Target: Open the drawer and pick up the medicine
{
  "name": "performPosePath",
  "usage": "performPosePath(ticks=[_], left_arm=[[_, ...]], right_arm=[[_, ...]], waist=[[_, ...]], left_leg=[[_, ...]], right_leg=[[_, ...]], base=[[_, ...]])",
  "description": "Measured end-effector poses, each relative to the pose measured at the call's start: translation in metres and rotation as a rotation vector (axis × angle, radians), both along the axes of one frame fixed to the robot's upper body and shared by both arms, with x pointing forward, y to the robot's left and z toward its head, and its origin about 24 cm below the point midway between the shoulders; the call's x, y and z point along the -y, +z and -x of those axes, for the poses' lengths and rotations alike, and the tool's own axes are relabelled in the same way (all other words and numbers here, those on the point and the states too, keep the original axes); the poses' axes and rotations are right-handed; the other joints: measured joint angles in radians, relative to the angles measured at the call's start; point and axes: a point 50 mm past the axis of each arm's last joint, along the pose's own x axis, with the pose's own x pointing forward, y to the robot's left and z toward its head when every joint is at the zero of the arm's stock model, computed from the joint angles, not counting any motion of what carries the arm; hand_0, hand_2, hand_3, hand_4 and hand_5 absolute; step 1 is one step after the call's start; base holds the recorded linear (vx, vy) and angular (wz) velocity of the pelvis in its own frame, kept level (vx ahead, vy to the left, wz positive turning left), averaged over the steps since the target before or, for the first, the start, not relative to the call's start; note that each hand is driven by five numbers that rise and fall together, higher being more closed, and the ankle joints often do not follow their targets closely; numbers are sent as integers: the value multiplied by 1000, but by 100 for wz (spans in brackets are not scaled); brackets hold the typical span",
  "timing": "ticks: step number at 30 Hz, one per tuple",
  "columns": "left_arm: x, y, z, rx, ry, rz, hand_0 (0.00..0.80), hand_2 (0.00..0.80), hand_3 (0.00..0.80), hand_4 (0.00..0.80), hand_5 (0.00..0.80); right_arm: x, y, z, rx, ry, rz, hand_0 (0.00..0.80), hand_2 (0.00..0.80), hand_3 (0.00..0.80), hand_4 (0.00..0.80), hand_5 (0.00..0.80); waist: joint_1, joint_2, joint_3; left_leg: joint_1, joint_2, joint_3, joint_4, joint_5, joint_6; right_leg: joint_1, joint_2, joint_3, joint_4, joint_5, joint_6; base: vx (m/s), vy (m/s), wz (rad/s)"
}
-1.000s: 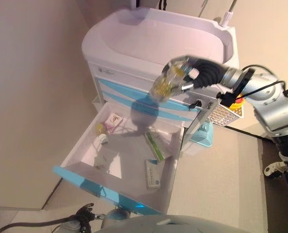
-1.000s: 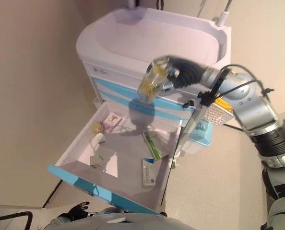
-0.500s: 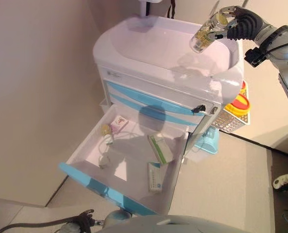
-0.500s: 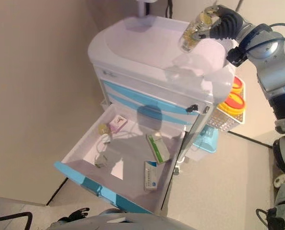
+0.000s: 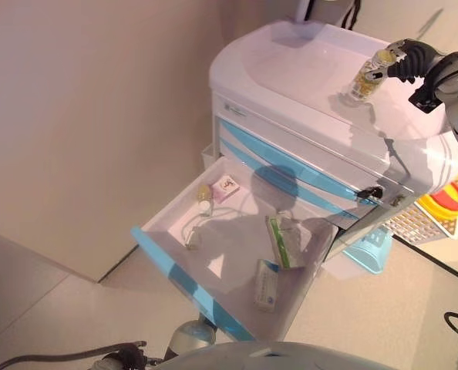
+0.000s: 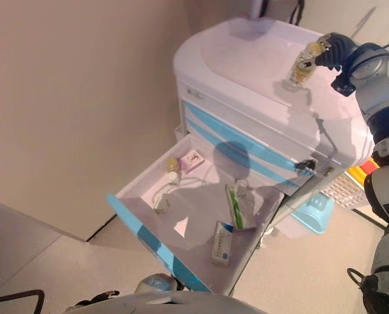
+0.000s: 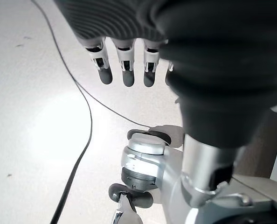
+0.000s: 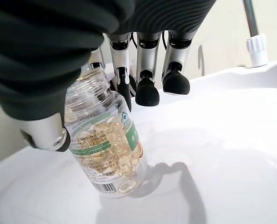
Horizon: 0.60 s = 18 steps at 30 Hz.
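A clear medicine bottle (image 5: 362, 77) of yellow capsules, with a green-and-white label, rests tilted with its base on the white cart's top (image 5: 291, 62). My right hand (image 5: 414, 58) is at its cap. In the right wrist view the bottle (image 8: 108, 149) sits between the thumb and the fingers (image 8: 148, 70), which pinch its upper part. The light-blue-fronted drawer (image 5: 183, 281) below stands pulled fully out. My left hand (image 7: 124, 65) hangs over the floor with straight fingers, holding nothing.
The drawer holds a green-and-white box (image 5: 284, 240), a blue-and-white box (image 5: 266, 284), a small pink box (image 5: 226, 186) and a small bottle (image 5: 204, 192). A white wire basket (image 5: 437, 212) with yellow items and a light-blue bin (image 5: 368, 250) hang on the cart's right side. A wall is on the left.
My right hand carried the bottle from above the drawer up to the cart's top and lowered it until its base touches. The camera view has shifted, too.
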Motion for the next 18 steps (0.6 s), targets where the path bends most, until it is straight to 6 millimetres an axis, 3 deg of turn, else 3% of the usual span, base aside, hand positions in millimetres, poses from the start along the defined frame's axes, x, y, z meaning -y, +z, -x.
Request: performPosePath(ticks=[7, 18], left_arm=[[-4, 1, 0, -1, -1, -10, 0, 0, 0, 0, 0], [-5, 2, 0, 3, -1, -13, 0, 0, 0, 0, 0]], right_arm=[[5, -3, 1, -27, -18, 10, 800, 800, 800, 800, 800], [10, -6, 2, -66, -40, 43, 800, 800, 800, 800, 800]], waist=[[18, -17, 9], [9, -18, 9]], left_leg=[[-6, -5, -9, 0, 5, 2], [-5, -3, -8, 0, 5, 1]], right_leg=[[1, -1, -15, 0, -1, 2], [2, 2, -15, 0, -1, 2]], base=[[7, 6, 6], [0, 0, 0]])
